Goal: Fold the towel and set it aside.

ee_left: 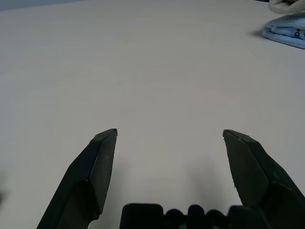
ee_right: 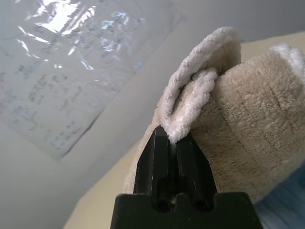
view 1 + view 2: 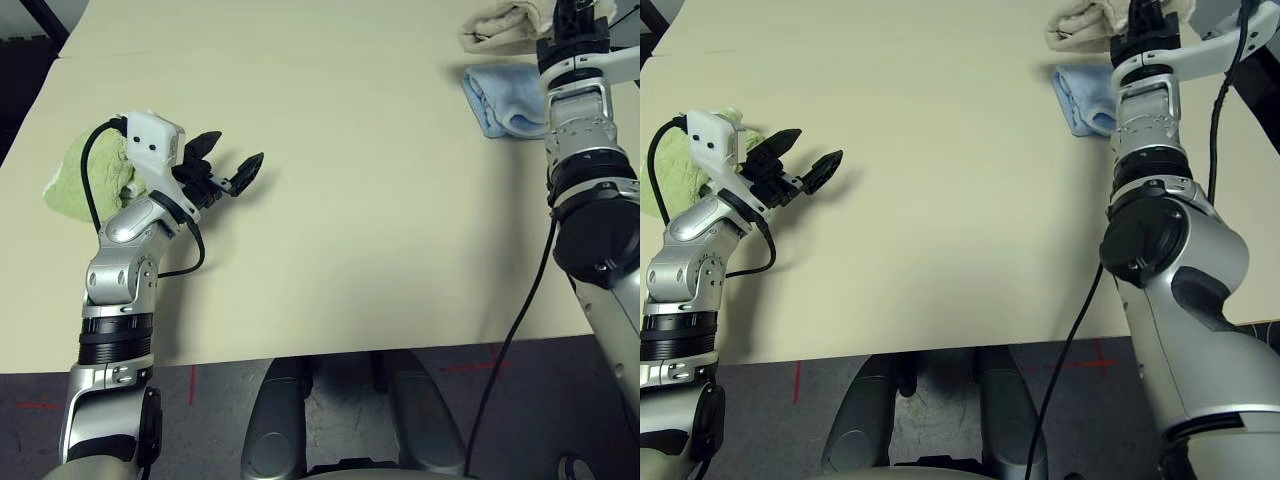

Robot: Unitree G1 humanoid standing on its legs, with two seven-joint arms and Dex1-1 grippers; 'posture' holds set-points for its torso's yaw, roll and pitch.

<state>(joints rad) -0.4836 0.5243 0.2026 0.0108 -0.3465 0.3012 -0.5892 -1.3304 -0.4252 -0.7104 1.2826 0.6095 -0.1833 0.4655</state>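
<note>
Across the cream worktop (image 3: 350, 200), the right hand (image 2: 177, 143) pinched the towel (image 2: 238, 119) at its white edging beside a light blue cloth (image 3: 500, 100), well apart from the spread-fingered, empty left hand (image 3: 228, 165).

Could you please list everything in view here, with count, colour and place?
towel: one, beige with white edging, bunched at the table's far right, pinched by the right gripper.
light blue cloth: one, folded, just nearer than the towel.
pale green cloth: one, crumpled, left edge of the table, behind the left arm.
table: one, cream.
left gripper: black, open, over bare table.
right gripper: black, shut on the towel's edging.
</note>
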